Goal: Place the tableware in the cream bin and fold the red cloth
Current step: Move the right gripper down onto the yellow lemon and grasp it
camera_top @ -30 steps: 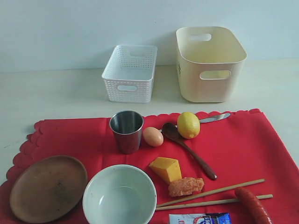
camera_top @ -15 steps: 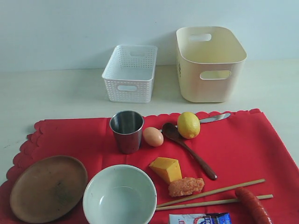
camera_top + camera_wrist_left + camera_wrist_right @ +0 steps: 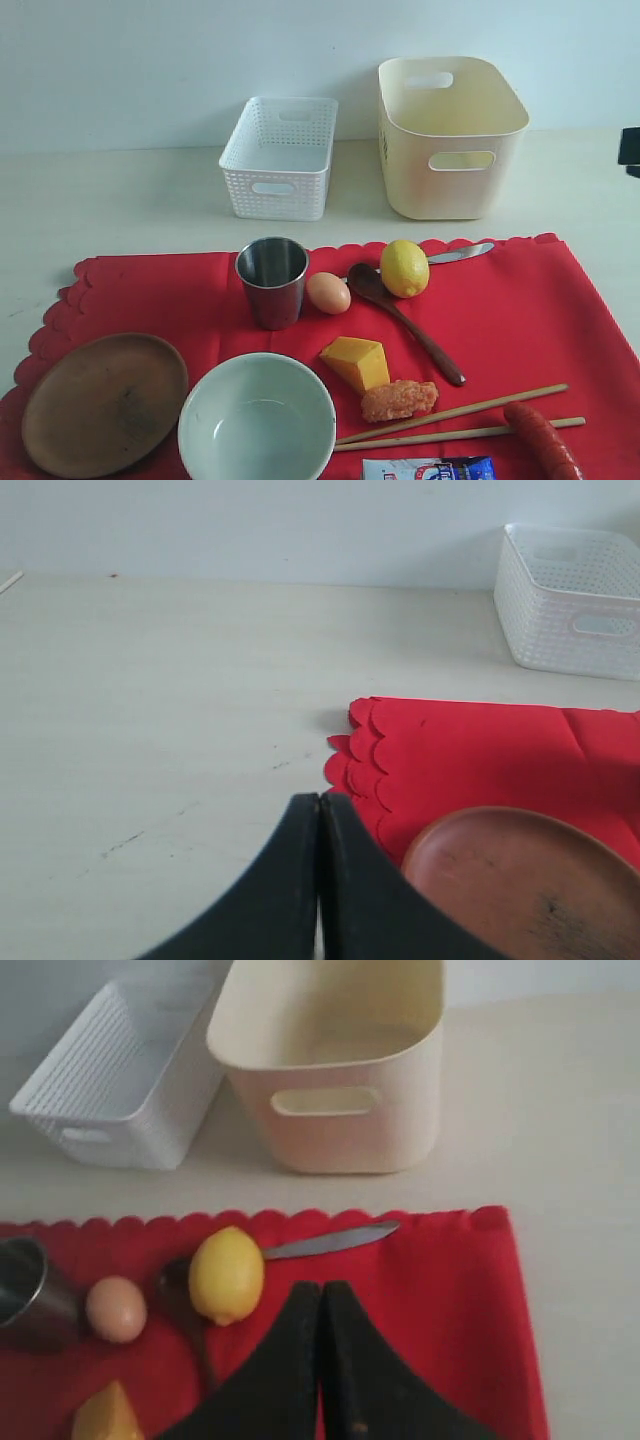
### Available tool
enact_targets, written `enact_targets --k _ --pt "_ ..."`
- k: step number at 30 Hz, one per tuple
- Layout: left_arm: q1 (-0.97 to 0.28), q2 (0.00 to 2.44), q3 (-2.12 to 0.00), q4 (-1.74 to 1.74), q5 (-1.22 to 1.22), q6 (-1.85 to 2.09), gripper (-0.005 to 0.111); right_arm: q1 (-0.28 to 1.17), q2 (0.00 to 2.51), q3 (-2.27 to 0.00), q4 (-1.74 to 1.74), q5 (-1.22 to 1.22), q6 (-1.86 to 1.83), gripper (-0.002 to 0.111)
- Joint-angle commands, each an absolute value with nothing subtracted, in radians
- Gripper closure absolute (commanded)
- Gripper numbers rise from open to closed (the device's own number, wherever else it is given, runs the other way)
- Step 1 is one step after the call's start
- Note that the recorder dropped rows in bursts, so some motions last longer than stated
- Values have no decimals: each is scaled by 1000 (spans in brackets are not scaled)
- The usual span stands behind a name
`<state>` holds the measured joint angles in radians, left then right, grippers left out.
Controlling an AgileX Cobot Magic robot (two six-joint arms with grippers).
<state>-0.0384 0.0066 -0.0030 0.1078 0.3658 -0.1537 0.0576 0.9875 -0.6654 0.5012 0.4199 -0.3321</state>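
Nothing has gone into the bin yet, so the step in hand is the opening one: picking a first piece of tableware. The left gripper (image 3: 320, 815) has its jaws pressed together and holds nothing. It hangs over the bare tabletop (image 3: 120, 200) just off the left scalloped edge of the red cloth (image 3: 520, 310), with the plate (image 3: 105, 405) close by at the cloth's near-left corner. To the right of the plate is the bowl (image 3: 257, 425), and farther back the cup (image 3: 271, 280) stands upright. Right of the cup, the spoon (image 3: 410, 328) lies at a slant, its head touching or nearly touching a lemon (image 3: 404, 268). The knife (image 3: 460, 252) pokes out from behind that lemon at the cloth's far edge, and the chopsticks (image 3: 450, 412) lie near the front right. The bin (image 3: 410, 180) stands empty on the tabletop beyond the cloth, far right. The right gripper (image 3: 320, 1295) is also shut and empty, moving in from off to the right of the cloth. The next move calls for one gripper to open and come down on a piece — the plate for the left, the knife or spoon for the right — without knocking the foods about. Folding has to wait until the cloth is clear.
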Motion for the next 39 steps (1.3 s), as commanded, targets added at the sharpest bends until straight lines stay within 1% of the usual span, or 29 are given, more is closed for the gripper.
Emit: enact_targets --k 1,3,5,11,12,15,16,20,23,25,28,36,39 --pt "-34 0 0 109 356 -158 107 59 1109 -716 749 519 -620 106" --pt "-34 0 0 109 356 -158 107 59 1158 -730 786 561 -667 100" --pt "-34 0 0 109 356 -158 107 59 1197 -750 799 596 -679 92" --pt "-34 0 0 109 356 -158 107 59 1284 -769 801 622 -712 61" --pt "-34 0 0 109 356 -158 107 59 1306 -776 801 645 -712 55" --pt "-34 0 0 109 356 -158 107 84 1327 -786 765 660 -716 48" --pt "-34 0 0 109 356 -158 107 117 1328 -786 733 642 -714 45" --pt "-34 0 0 110 356 -158 107 179 1338 -786 695 603 -712 41" --pt "-34 0 0 110 356 -158 107 214 1391 -792 693 605 -710 40" --pt "-34 0 0 110 356 -158 107 234 1445 -839 631 640 -673 40" --pt "-34 0 0 112 356 -158 107 254 1520 -938 478 669 -518 40" --pt "-34 0 0 112 356 -158 107 256 1631 -1125 386 720 -408 40" --pt "-34 0 0 112 356 -158 107 283 1690 -1217 254 754 -303 40"
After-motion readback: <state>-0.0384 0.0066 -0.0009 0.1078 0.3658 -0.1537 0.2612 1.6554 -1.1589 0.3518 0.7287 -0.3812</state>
